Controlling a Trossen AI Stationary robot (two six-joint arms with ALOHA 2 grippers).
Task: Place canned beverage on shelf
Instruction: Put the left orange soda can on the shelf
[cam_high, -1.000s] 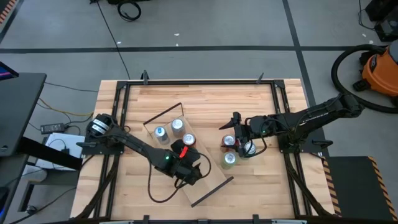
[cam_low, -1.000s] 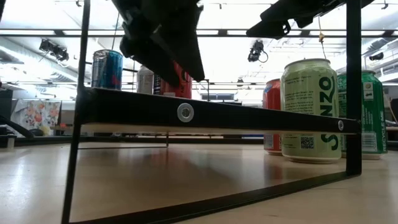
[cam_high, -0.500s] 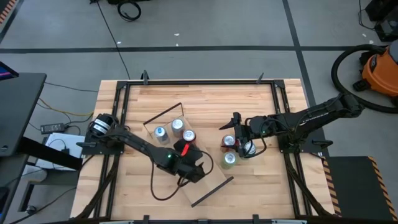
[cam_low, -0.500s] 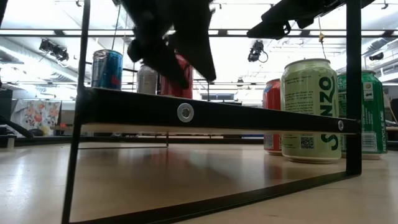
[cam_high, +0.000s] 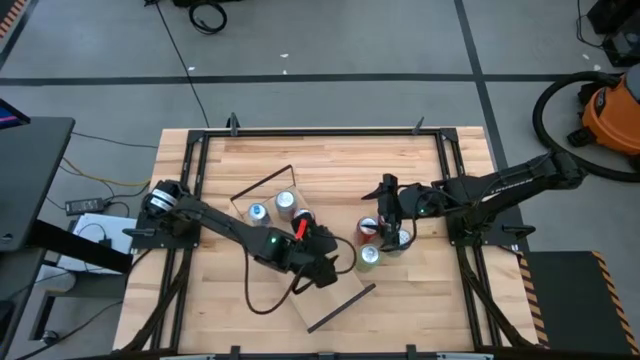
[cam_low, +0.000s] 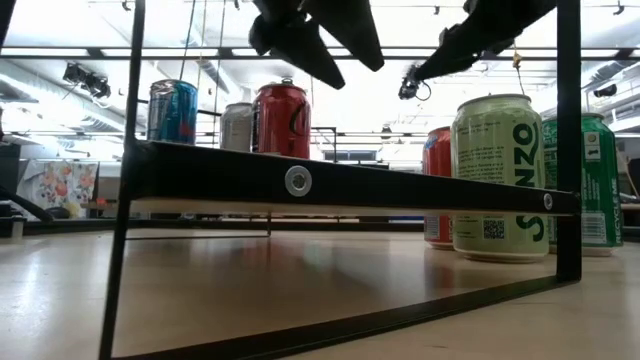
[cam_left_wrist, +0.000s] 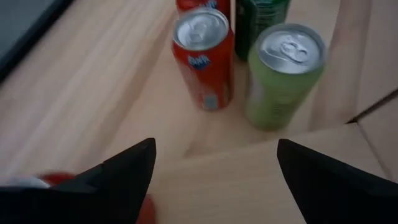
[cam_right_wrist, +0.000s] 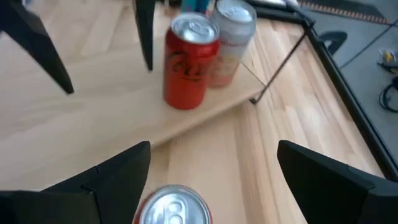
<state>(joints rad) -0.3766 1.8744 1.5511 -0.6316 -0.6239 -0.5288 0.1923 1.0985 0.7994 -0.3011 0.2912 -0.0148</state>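
With 3 cans standing on the pale wood plank shelf with black rod ends (cam_high: 318, 285), the step in hand looks like the next pick from the tabletop cluster. The left gripper (cam_high: 330, 268) hovers at about the table's centre, over the shelf's bare end, jaws spread wide and empty. The pale green aluminium can (cam_high: 369, 256) stands just beyond it at 4 o'clock. The red soda can (cam_high: 369, 229) sits behind, under the right gripper (cam_high: 385, 205) at 3 o'clock, also parted, holding nothing. Next it would need to descend squarely around that can before closing.
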